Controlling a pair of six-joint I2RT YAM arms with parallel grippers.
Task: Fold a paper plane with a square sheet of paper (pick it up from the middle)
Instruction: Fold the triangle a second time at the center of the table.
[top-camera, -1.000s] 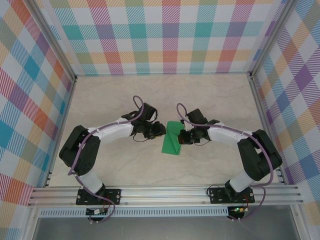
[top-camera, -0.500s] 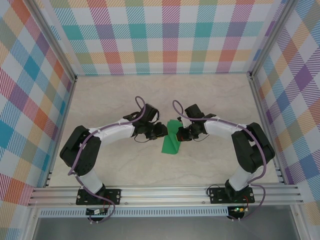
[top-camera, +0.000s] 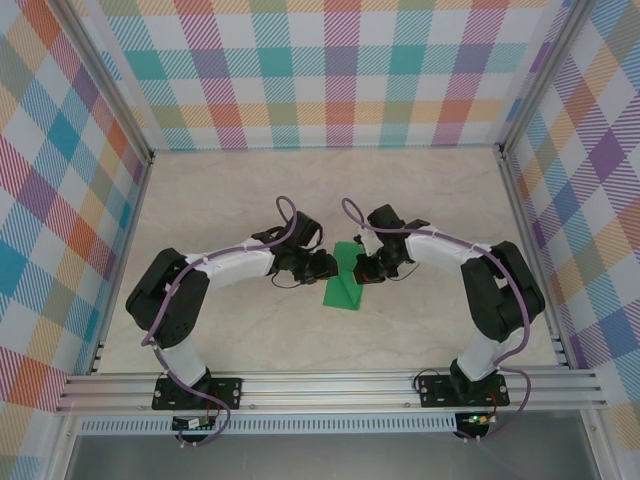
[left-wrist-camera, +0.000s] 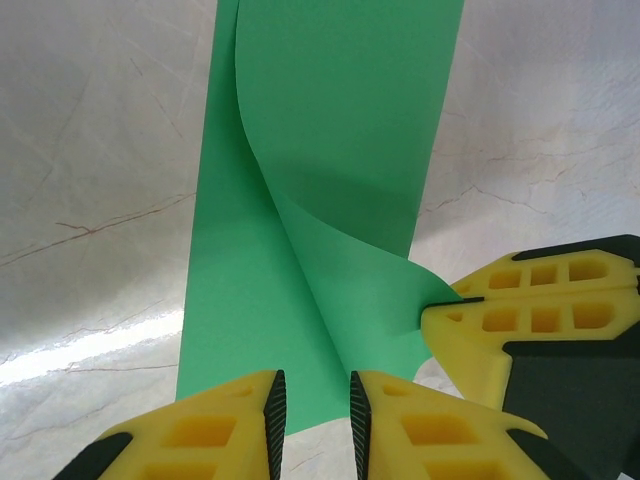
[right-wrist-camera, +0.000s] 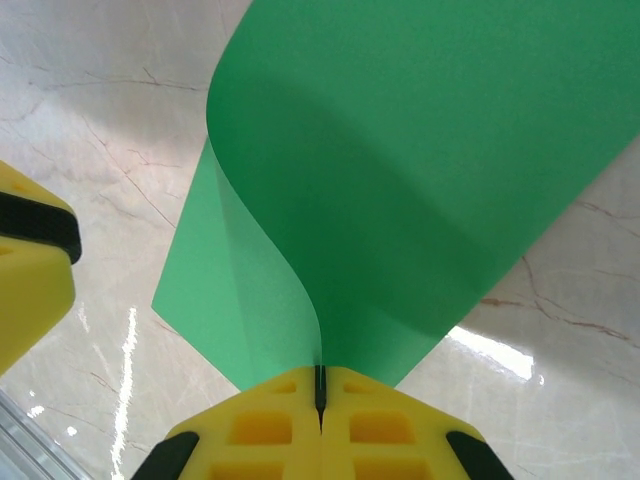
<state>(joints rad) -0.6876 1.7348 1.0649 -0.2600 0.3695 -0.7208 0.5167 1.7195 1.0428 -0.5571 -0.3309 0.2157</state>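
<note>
The square sheet of paper (top-camera: 343, 285), bright green, lies as a long strip on the marble table between both arms. Its upper layer (left-wrist-camera: 340, 170) curls up off the lower one. My right gripper (right-wrist-camera: 320, 385) is shut on the raised layer's edge, and it shows in the left wrist view as yellow fingers (left-wrist-camera: 500, 325) pinching that corner. My left gripper (left-wrist-camera: 318, 415) is open by a narrow gap. It hovers over the strip's near edge, with the curl's crease running toward the gap. From above, the left gripper (top-camera: 323, 266) and the right gripper (top-camera: 363, 268) face each other across the sheet. The paper plane is out of view.
The pale marble tabletop (top-camera: 230, 200) is walled by checkered panels at the back and on both sides. An aluminium rail (top-camera: 330, 385) carries the arm bases along the near edge. In the right wrist view the left gripper's yellow finger (right-wrist-camera: 30, 270) stands close on the left.
The right gripper has turned a little in place with the paper's edge still in it. The left gripper has edged toward the near side of the table.
</note>
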